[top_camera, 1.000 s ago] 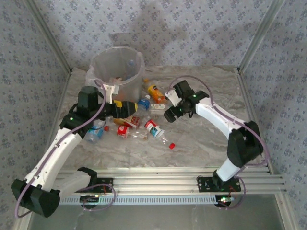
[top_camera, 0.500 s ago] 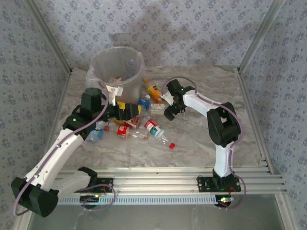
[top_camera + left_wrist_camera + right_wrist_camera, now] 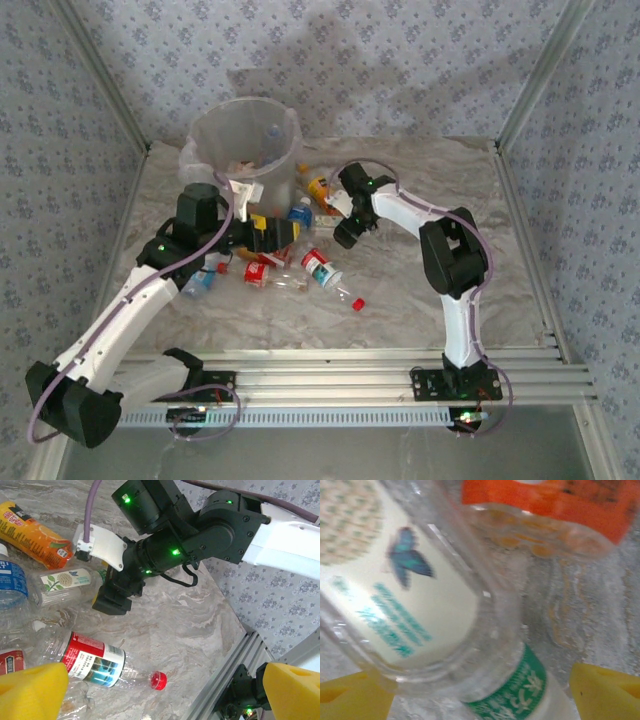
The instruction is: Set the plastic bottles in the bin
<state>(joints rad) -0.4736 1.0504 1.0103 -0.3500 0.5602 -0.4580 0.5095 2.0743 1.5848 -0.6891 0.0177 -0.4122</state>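
R gripper (image 3: 347,234) hangs right over the white-label clear bottle (image 3: 405,595), w/ the orange bottle (image 3: 545,502) just beside it. In the R wrist view the bottle's long axis runs diag, upper-L to lower-R, so the yellow pads (image 3: 605,692) don't straddle it square. Prob needs some wrist turn before closing. Jaws wide apart, nothing gripped; can't tell if a pad touches the bottle. A green-band bit (image 3: 517,692) at the lower end is the same bottle's neck. R arm is clearly nearer. L gripper (image 3: 278,232) is fully spread and empty, near the red-label bottle (image 3: 92,662). Bin (image 3: 270,165) stands just behind the pile, to the L of the R gripper.
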